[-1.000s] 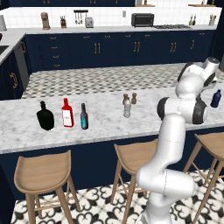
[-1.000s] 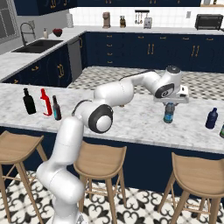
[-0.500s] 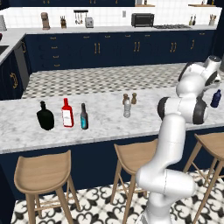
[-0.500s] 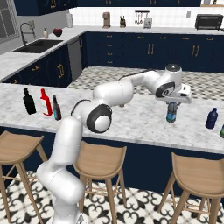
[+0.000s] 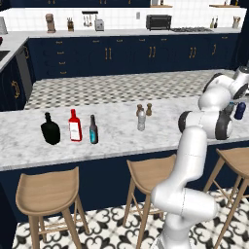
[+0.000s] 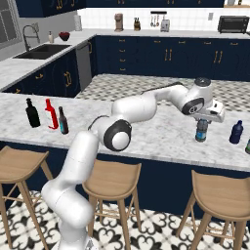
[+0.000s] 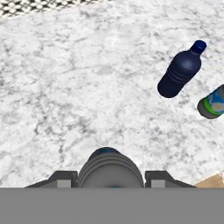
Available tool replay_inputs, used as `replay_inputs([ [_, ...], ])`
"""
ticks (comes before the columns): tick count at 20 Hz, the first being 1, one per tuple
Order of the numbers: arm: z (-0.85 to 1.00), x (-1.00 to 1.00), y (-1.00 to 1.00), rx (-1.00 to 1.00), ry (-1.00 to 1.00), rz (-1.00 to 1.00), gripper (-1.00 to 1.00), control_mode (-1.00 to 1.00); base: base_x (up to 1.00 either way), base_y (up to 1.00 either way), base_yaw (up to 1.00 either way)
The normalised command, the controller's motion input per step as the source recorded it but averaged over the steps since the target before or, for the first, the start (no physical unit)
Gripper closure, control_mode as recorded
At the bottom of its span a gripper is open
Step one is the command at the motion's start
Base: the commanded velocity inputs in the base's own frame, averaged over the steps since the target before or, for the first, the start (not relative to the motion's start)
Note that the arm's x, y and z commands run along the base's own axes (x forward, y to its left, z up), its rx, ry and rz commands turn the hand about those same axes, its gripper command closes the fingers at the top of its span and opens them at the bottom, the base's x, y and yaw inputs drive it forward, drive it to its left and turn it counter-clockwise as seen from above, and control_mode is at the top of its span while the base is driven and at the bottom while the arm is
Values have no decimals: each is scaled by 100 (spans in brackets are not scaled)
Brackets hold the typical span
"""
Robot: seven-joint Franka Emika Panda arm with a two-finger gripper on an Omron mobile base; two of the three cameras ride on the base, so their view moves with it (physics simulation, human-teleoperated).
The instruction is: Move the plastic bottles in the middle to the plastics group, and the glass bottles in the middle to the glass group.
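So my gripper (image 6: 202, 128) is clamped on the blue-label bottle (image 6: 201, 130), upright over the counter (image 6: 161, 136) near the navy bottle (image 6: 236, 132).

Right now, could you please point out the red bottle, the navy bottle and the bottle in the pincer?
red bottle (image 5: 74, 127): left base view, white label.
navy bottle (image 7: 180, 73): hand view, body.
blue-label bottle (image 6: 201, 131): right base view, label, held in pincer.
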Motion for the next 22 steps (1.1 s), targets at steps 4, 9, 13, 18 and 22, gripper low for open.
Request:
replay_inputs([
  [4,0,-10,-24,3,12,-12,100,-100,0,0,0],
  [9,4,0,27,0,4,-7,100,-100,0,0,0],
  [13,-12,2,20,3,-1,-2,100,-100,0,0,0],
  [18,-10,5,-10,4,-3,-5,100,-100,0,0,0],
  [22,-4,8,-24,0,2,-8,100,-100,0,0,0],
])
